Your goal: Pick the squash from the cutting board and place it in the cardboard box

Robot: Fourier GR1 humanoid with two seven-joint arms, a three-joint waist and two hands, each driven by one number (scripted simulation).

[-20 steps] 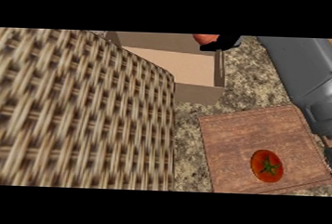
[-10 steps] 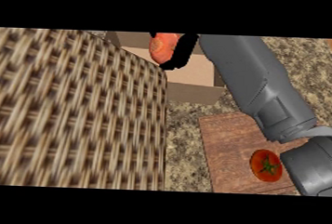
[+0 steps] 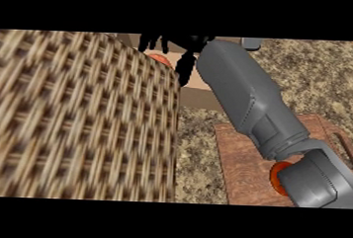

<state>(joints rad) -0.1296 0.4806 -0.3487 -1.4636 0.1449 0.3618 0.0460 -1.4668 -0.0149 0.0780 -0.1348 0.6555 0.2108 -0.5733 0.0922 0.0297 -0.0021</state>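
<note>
Grey forearm (image 3: 242, 98) slants over the cutting board (image 3: 240, 158); right hand (image 3: 178, 42) above the cardboard box (image 3: 202, 90), fingers (image 3: 185, 67) open above the released squash (image 3: 161, 59); speckled table (image 3: 312, 81) below.

Stretching the grey right forearm (image 3: 242, 93) diagonally up from lower right, holding the black right hand (image 3: 173, 43) out at top centre.

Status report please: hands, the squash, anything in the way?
Left hand out of view. Right hand over cardboard box, fingers open. Squash just under it. Wicker basket close beside box.
</note>
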